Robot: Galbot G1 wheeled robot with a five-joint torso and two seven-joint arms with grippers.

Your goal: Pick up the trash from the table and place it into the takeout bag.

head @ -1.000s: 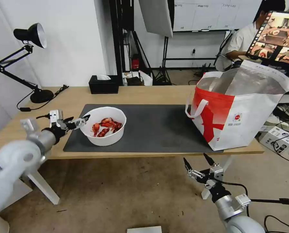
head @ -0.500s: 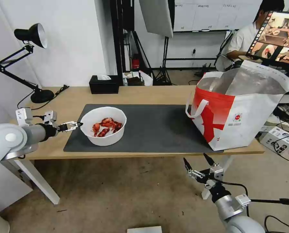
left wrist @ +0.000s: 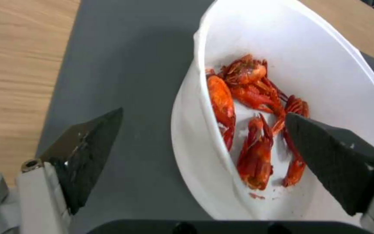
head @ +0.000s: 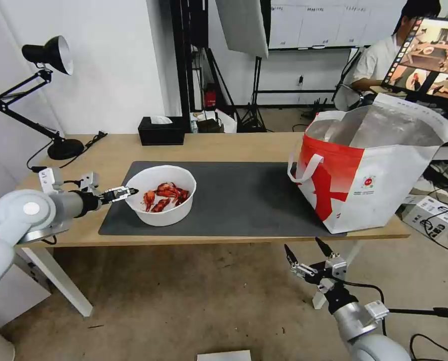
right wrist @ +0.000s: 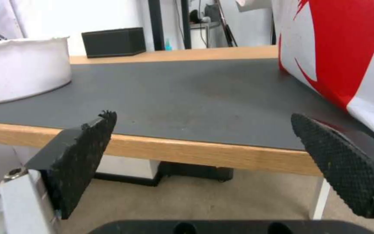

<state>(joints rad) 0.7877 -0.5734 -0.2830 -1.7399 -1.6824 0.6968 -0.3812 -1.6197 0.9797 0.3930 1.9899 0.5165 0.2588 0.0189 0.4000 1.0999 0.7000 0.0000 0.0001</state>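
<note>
The trash in view is a white round bowl (head: 158, 216) of red crayfish shells (head: 164, 196), standing on the left end of the dark grey mat (head: 244, 200) on the table (head: 224, 143). My left gripper (head: 127, 191) is open at the bowl's left rim. In the left wrist view the gripper (left wrist: 204, 113) straddles the bowl (left wrist: 325, 65) wall, one finger outside over the mat and the other inside above the shells (left wrist: 247, 97). The takeout bag (head: 374, 185) stands open at the table's right end. My right gripper (head: 302, 245) hangs open below the front edge.
A black desk lamp (head: 53, 55) stands at the table's far left and a black tissue box (head: 160, 131) at its back edge. The right wrist view looks along the mat toward the bag (right wrist: 338, 48) and bowl (right wrist: 22, 78). Cables and boxes lie on the floor at right.
My left arm has come down and its wrist has turned. The left gripper drew back a little, then moved right again onto the bowl's rim. The right arm has not moved.
</note>
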